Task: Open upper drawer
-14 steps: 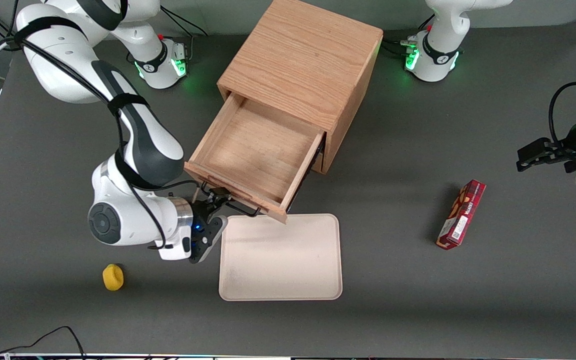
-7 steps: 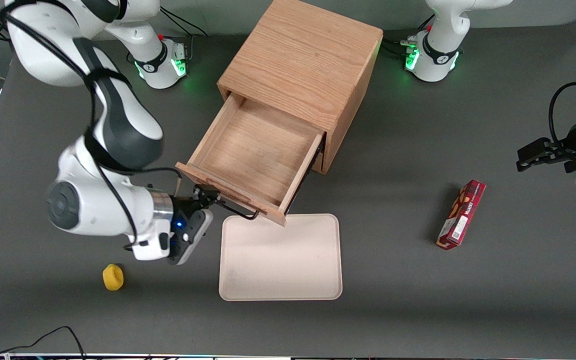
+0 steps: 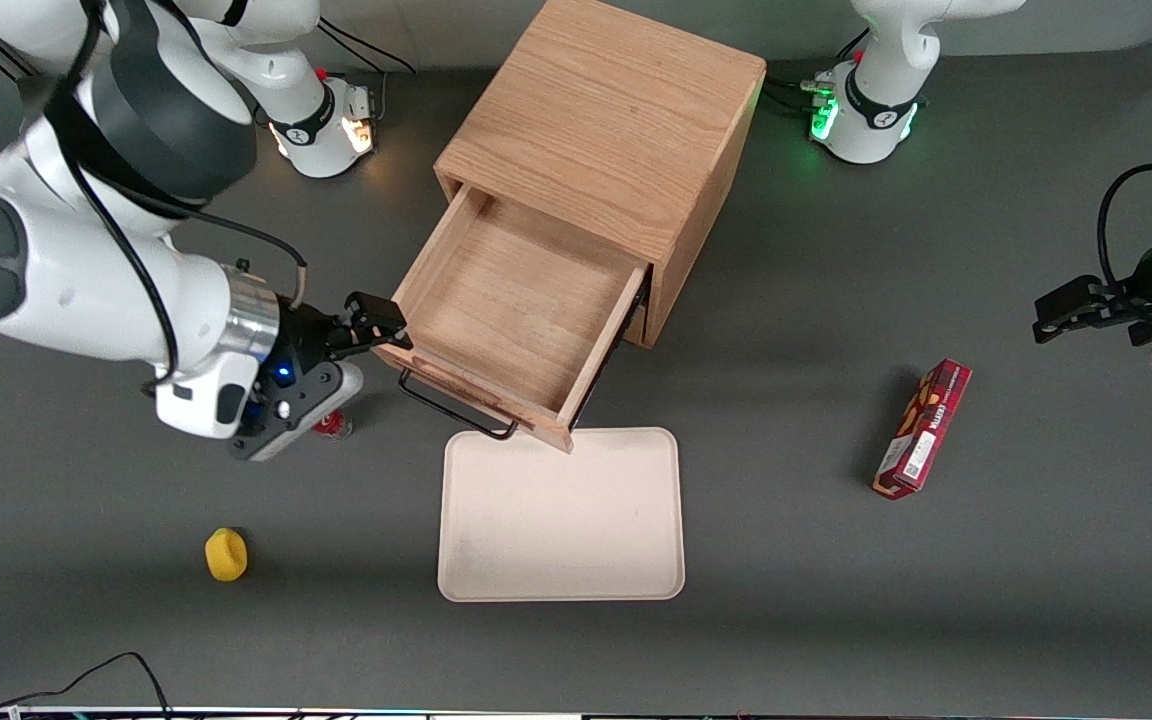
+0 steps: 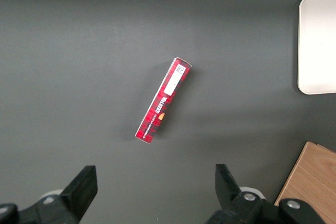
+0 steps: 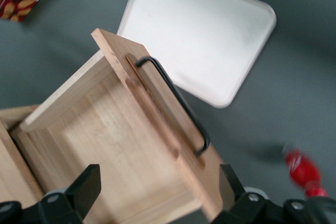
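Observation:
The upper drawer of the oak cabinet stands pulled far out, and its inside is bare. Its long black bar handle is free. My right gripper is open and empty. It hovers above the drawer's front corner at the working arm's end and touches nothing. In the right wrist view the open gripper looks down on the drawer, with the handle well clear of the fingers. The bottom drawer is hidden under the upper one.
A beige tray lies on the table just in front of the drawer. A small red object sits under my wrist. A yellow object lies nearer the camera. A red box lies toward the parked arm's end.
My gripper has left the handle, risen and moved toward the working arm's end, beside the drawer's corner. The small red object now shows. The drawer stays pulled out.

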